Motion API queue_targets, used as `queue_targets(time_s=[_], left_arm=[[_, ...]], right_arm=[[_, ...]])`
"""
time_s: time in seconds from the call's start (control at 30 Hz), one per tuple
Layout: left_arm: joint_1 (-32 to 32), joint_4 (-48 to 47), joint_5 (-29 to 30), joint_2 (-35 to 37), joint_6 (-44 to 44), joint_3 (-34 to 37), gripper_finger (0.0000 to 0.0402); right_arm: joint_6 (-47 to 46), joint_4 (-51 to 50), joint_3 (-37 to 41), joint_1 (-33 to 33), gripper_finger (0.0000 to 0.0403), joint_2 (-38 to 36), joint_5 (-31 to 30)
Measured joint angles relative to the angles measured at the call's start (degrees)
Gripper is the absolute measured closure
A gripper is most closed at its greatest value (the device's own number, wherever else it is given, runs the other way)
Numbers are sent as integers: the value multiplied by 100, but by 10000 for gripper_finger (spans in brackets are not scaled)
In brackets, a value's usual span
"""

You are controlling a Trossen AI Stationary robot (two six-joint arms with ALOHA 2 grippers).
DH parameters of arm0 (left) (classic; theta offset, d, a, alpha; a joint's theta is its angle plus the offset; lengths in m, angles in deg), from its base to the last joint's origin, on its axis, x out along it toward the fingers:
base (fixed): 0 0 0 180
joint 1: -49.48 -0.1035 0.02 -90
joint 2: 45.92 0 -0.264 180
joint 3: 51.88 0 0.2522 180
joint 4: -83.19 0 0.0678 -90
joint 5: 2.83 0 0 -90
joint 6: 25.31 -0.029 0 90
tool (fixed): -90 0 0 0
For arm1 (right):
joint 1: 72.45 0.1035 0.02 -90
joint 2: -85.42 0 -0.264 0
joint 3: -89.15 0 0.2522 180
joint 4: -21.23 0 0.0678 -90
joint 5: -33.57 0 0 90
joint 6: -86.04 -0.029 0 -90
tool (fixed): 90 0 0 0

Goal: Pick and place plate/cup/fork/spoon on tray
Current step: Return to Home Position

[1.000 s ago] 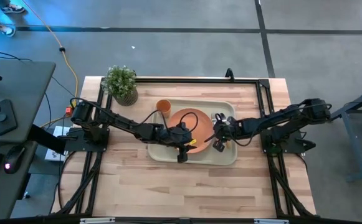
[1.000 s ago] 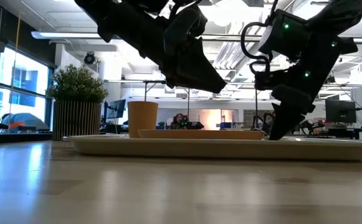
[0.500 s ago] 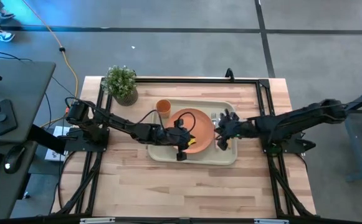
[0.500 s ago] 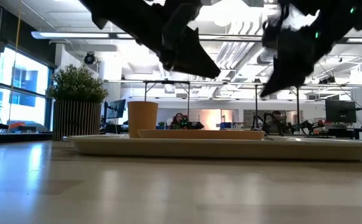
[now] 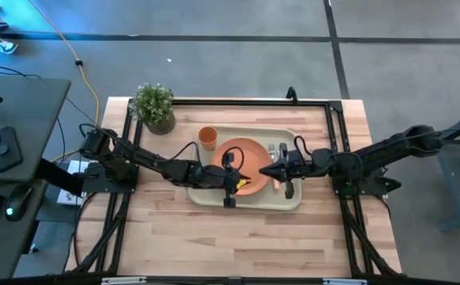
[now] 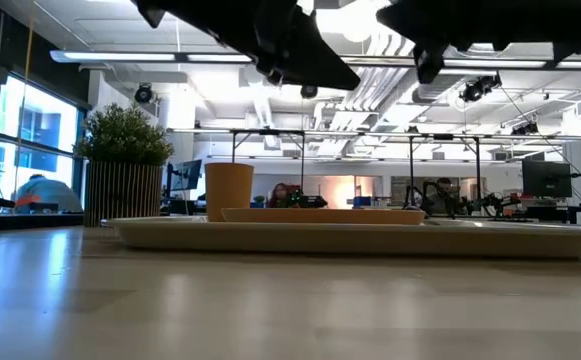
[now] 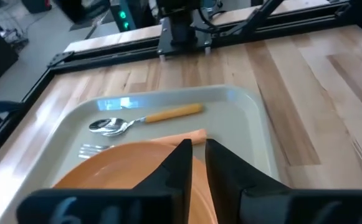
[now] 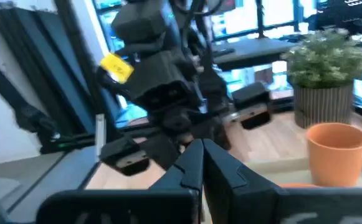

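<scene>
A wooden bench (image 5: pixel 158 229) seen from above, with two dark robot arms reaching in from either side toward a pale tray (image 5: pixel 206 194) at its centre. Farthest left stands a potted plant (image 5: pixel 153 107), off the tray and not part of the set. Next, the orange cup (image 5: pixel 207 138) stands upright in the tray's far left corner. The left tool (image 5: pixel 231 184) hovers above the tray's near edge, over the rim of the orange plate (image 5: pixel 249 152); its fingers look clenched together and empty, with only a thin gap in its wrist view. The plate lies flat in the tray's middle. To the right of the plate, the spoon (image 7: pixel 144 117) lies on the tray, and the fork (image 7: pixel 93 149) lies beside it with its tines showing next to the plate's edge. The right tool (image 5: pixel 281 170) hangs above that end of the tray, fingers likewise pressed together, holding nothing. With all four pieces resting on the tray and both tools raised clear, the set appears complete.
</scene>
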Motion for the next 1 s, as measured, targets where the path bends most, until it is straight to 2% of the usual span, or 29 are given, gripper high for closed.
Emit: queue_targets(time_s=[0.33, 0.43, 0.6, 0.73, 0.83, 1.0], left_arm=[[56, 84, -34, 4, -267, 27, 390], [79, 857, -252, 217, -376, 526, 394], [-42, 2387, -475, 1156, -163, 1935, 401], [-186, 2871, -459, 1885, 153, 2650, 401], [-219, 2960, -467, 2209, 338, 2828, 401], [-217, 2936, -704, 2634, 123, 2828, 401]], right_arm=[[302, 168, -233, 58, 403, 451, 423], [706, 178, -269, 262, 403, 324, 497], [1336, 226, -269, 758, 403, 279, 534], [1492, 263, -271, 845, 403, 328, 399], [1505, 332, -271, 730, 403, 338, 49], [1926, 920, -271, 333, 403, 307, 42]])
